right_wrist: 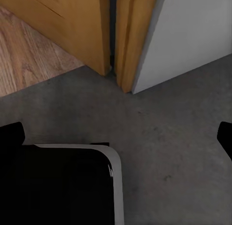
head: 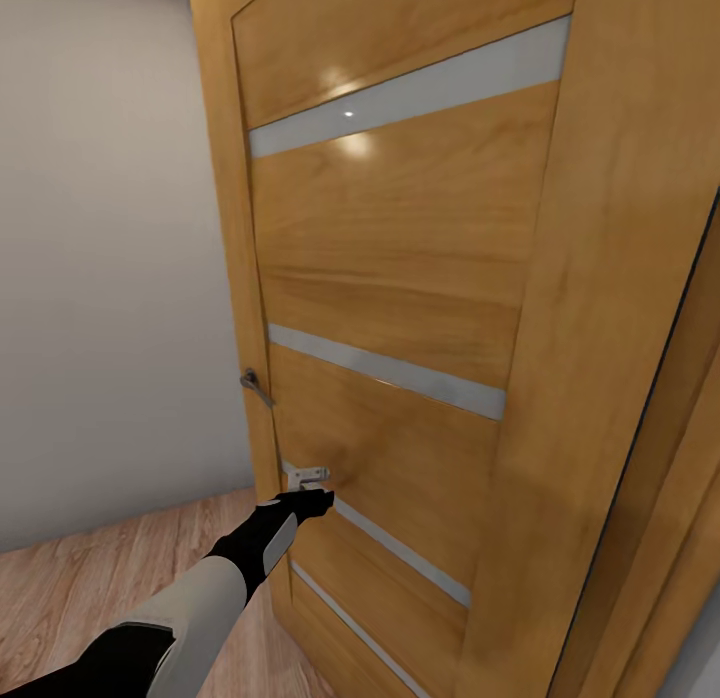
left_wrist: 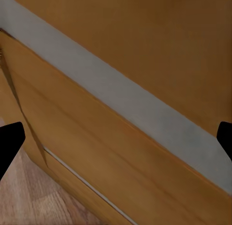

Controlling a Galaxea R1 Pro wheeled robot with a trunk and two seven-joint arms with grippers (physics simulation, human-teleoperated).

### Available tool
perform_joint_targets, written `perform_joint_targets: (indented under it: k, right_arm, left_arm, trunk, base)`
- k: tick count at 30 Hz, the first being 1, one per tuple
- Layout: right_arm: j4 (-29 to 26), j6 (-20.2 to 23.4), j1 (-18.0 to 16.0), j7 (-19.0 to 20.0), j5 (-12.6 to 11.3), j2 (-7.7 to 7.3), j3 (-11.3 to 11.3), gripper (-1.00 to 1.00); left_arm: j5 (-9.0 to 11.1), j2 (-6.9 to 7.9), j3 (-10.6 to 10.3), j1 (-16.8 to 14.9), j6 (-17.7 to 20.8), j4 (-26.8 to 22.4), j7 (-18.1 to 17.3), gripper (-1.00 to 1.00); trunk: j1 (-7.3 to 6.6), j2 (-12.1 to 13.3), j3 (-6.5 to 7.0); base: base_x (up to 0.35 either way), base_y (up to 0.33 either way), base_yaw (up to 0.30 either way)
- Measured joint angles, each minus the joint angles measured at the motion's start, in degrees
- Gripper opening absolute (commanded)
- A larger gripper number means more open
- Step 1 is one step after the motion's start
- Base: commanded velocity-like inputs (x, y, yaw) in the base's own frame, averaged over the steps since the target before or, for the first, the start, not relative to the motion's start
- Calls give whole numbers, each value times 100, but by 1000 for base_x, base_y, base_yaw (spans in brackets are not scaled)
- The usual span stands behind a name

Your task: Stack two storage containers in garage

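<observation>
door [head: 400, 308] ahead, wall [head: 100, 278] left, left pincer [head: 312, 498] against door

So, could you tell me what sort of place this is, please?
Probably a doorway inside a house: a wooden door with frosted strips, wood-plank flooring on one side, grey concrete floor on the other.

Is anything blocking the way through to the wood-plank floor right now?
Yes: the wooden door stands partly swung across the doorway. The left gripper reaches its face below the handle. The wood-plank floor lies past the door frame.
</observation>
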Motion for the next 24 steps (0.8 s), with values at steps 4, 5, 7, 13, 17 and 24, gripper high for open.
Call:
perform_joint_targets:
  k: [4, 5, 7, 13, 17, 24]
  right_arm:
    - [0, 0, 0, 1, -1, 0, 0, 100]
    - [0, 0, 0, 0, -3, 0, 0, 100]
    - [0, -1, 0, 2, -3, 0, 0, 100]
    - [1, -2, -1, 1, 1, 0, 0, 100]
    - [1, -1, -1, 2, 2, 0, 0, 100]
    - [0, -1, 0, 2, 2, 0, 0, 100]
  left_arm:
    - [9, 0, -20, 1, 1, 10, 2, 100]
    - [8, 0, -37, 2, 3, 13, 3, 100]
    - [3, 0, -75, 0, 7, 12, 2, 100]
    - [5, 0, -105, 1, 9, 7, 1, 100]
    - [0, 0, -104, 1, 8, 7, 2, 100]
    - [1, 0, -115, 3, 9, 15, 4, 100]
  trunk:
    - [-2, 0, -1]
    - [-2, -1, -1]
    - [-2, 0, -1]
    - [0, 0, 0]
    - [0, 0, 0]
    - [-3, -1, -1]
  base:
    - [109, 38, 0]
    - [234, 36, 0]
    - [146, 19, 0]
    - [27, 4, 0]
    - [4, 0, 0]
    - [158, 0, 0]
